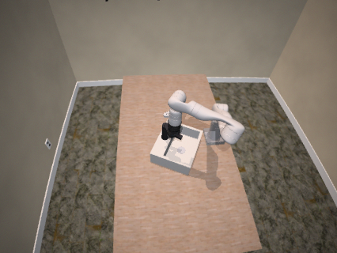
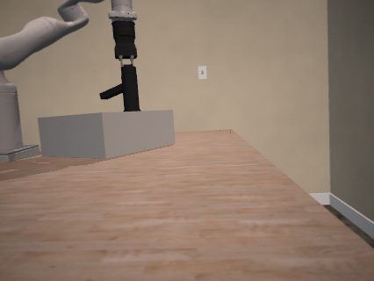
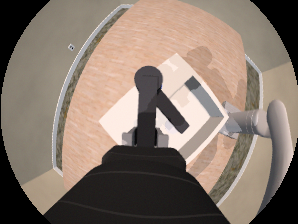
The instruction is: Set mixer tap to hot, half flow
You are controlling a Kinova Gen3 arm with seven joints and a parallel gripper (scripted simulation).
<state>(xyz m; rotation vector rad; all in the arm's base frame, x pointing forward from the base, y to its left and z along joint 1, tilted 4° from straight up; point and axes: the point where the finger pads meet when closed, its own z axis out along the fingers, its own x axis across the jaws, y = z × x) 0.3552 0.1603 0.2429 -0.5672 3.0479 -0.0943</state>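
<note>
A black mixer tap [image 2: 130, 94] stands upright on the back of a white sink block [image 1: 171, 164] [image 2: 110, 132] [image 3: 119, 120]. Its spout [image 2: 111, 92] [image 3: 174, 115] sticks out to one side over the basin. My gripper [image 1: 171, 131] [image 2: 126, 62] [image 3: 146, 133] hangs straight down over the tap and is shut on the tap's lever [image 3: 145, 99] at its top end. In the wrist view the lever runs as a dark bar away from my fingers. The red and blue dots do not show in any view.
The sink block sits on a long wooden table [image 1: 178, 205] [image 2: 197, 198]. The arm's base [image 1: 231, 132] [image 2: 9, 114] stands at the table's edge beside the block. Carpeted floor and walls surround the table.
</note>
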